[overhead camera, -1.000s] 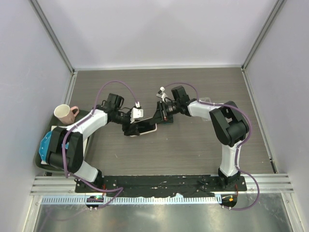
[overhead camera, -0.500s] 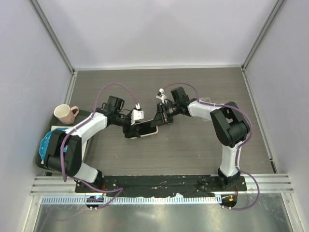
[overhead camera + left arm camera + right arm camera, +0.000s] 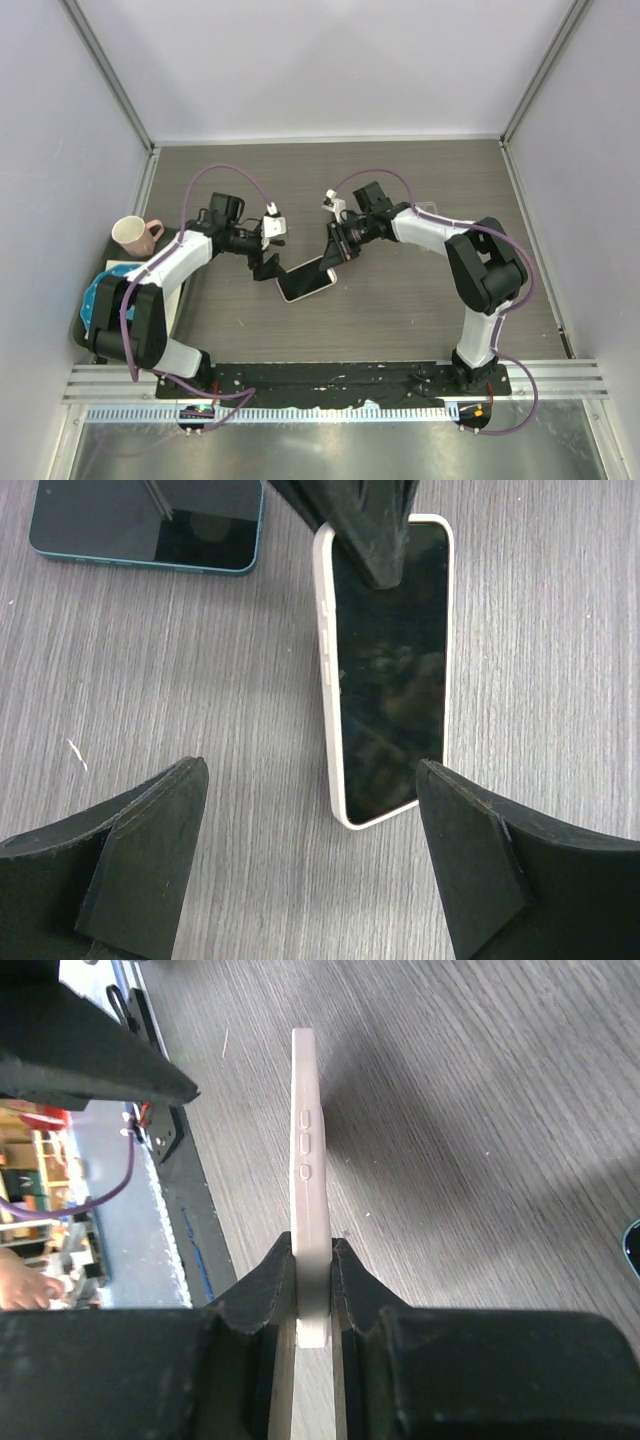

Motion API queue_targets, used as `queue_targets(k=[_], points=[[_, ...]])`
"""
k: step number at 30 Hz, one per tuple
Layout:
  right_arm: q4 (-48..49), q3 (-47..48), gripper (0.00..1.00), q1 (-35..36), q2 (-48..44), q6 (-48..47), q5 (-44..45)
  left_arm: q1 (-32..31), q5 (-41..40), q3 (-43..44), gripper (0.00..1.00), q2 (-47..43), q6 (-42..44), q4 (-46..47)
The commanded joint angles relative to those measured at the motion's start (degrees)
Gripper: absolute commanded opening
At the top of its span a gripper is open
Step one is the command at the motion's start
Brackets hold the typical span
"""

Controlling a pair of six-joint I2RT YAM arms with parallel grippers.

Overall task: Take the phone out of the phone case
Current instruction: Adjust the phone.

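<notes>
Right gripper (image 3: 312, 1250) clenches one end of the cased phone (image 3: 385, 670), edge-on between its jaws. Left gripper (image 3: 308, 780) gapes, released, the phone just ahead of its jaws.

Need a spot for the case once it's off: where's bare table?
Bare: far strip by the back wall; near stretch between cased phone and front rail. Crowded: centre, with left gripper, right gripper, teal phone; pink mug at left.

The phone case (image 3: 306, 279) is mid-counter (image 3: 400, 320) between both arms: left gripper (image 3: 265, 263) just left of it, right gripper (image 3: 333, 260) clamping its far end. A mug (image 3: 133, 235) stands far left.
</notes>
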Motion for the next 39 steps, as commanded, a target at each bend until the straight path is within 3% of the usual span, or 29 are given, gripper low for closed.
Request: queue_targets(k=[1,6,9,12,16,24,28,35,37,39], points=[[-3.1,-0.9,0.01,0.2,-8.3,-11.1,2.1,2.2,7.9,5.0,0.89,4.1,6.8,-10.2],[1.5,-5.9,0.01,0.4,-14.7,-16.8,7.0,2.5,14.8,14.0,0.96,11.8,21.7,-30.7],[3.8,-7.3,0.01,0.6,-17.2,-17.6,8.9,2.4,14.8,15.8,0.94,13.9,21.9,-33.0],[4.8,-7.6,0.01,1.7,-18.9,-19.0,10.8,0.5,11.1,13.9,0.93,12.1,16.8,-28.7],[3.7,-6.9,0.01,3.8,-20.5,-21.0,11.6,-3.0,3.2,9.0,0.93,8.3,6.9,-13.5],[1.9,-5.7,0.01,6.0,-22.6,-22.2,11.1,-3.7,-0.3,7.3,0.92,8.6,-0.9,-3.7],[2.9,-7.3,0.01,5.9,-24.6,-22.0,11.6,-4.5,0.1,11.2,0.81,11.2,2.7,-10.1],[3.9,-7.1,0.01,5.9,-26.1,-22.0,13.7,-5.6,2.3,12.5,0.8,11.8,8.7,-17.9],[4.3,-7.1,0.01,5.9,-26.1,-21.7,13.7,-5.6,2.9,12.6,0.72,11.9,9.2,-19.1],[4.8,-7.1,0.01,5.9,-26.4,-21.7,14.4,-5.8,3.2,13.2,0.54,12.2,10.5,-21.0]])
